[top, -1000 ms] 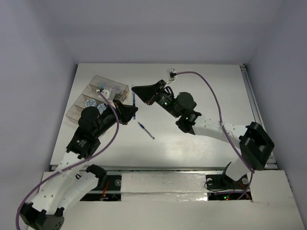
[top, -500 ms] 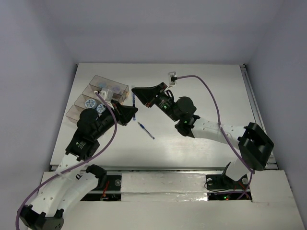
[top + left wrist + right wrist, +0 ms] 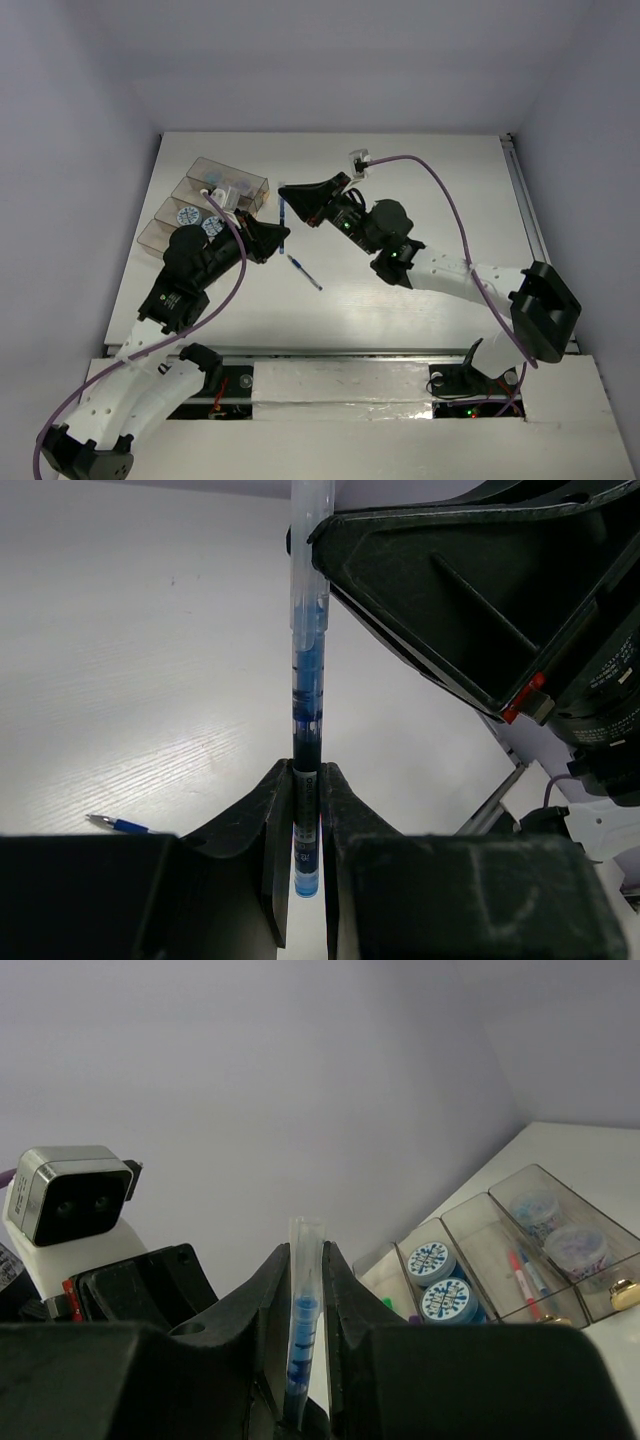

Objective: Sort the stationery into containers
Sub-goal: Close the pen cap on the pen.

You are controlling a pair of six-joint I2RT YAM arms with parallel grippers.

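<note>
A slim blue pen with a clear cap hangs above the table, held at both ends. My left gripper is shut on its lower barrel. My right gripper is shut on its capped end. A second blue pen lies on the table, also in the left wrist view. The smoky-brown containers stand at the left. They hold blue-and-white rolls, pink and blue pens and, in the far compartment, more rolls.
The right arm's purple cable arches over the table's middle. The left arm's cable loops beside the containers. A metal rail runs along the table's right edge. The right gripper's body fills the left wrist view's upper right.
The right arm's elbow and base link have swung right and nearer. Both grippers have stayed almost still on the pen.
</note>
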